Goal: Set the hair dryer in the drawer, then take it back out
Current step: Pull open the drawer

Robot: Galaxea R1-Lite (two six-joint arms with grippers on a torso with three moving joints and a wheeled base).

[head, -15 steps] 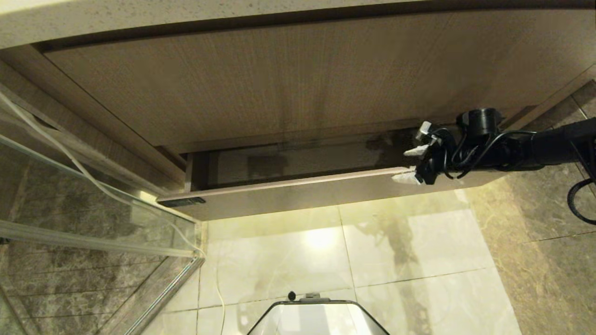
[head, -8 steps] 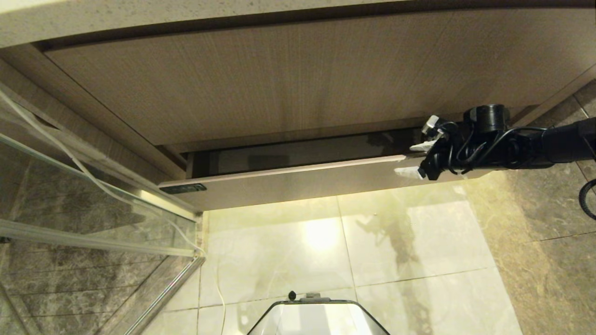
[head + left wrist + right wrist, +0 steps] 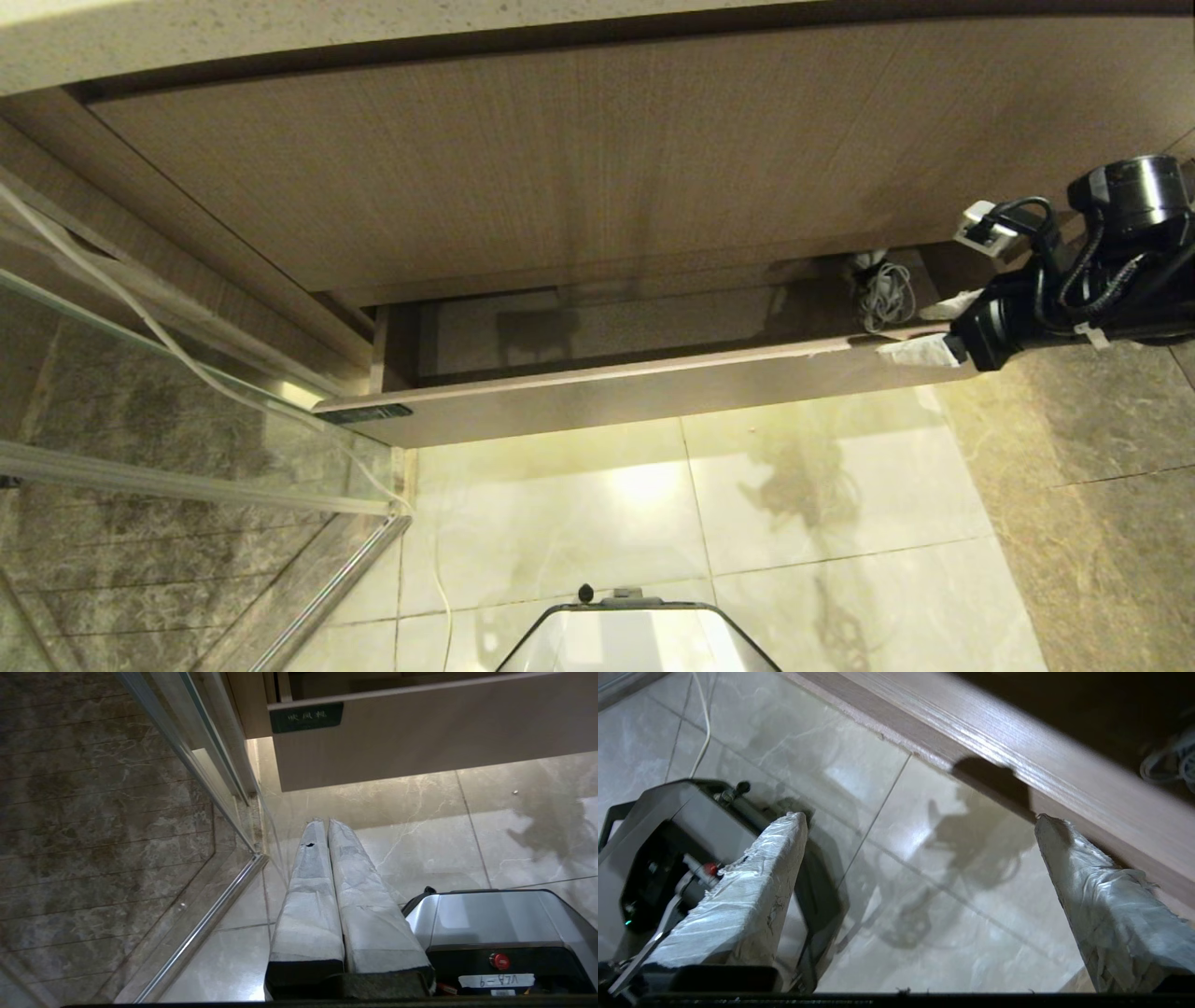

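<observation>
Pale glossy marble floor tiles point(image 3: 822, 504) across the lower middle of the frame, a bright lamp glare point(image 3: 642, 478) on them. Darker brown marble point(image 3: 1083, 523) at lower right. Glass shower screen point(image 3: 140, 411) with metal rail at left. Speckled stone worktop edge point(image 3: 280, 37) along the top, tall wood-grain panel point(image 3: 560, 159) beneath.

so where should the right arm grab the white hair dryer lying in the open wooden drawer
Only its bundled white cord shows, at the right end of the light wood-grain drawer, behind the front panel. The body and handle are hidden. Probably come from above over the front edge, right gripper jaws open, and look for the handle before closing.
</observation>
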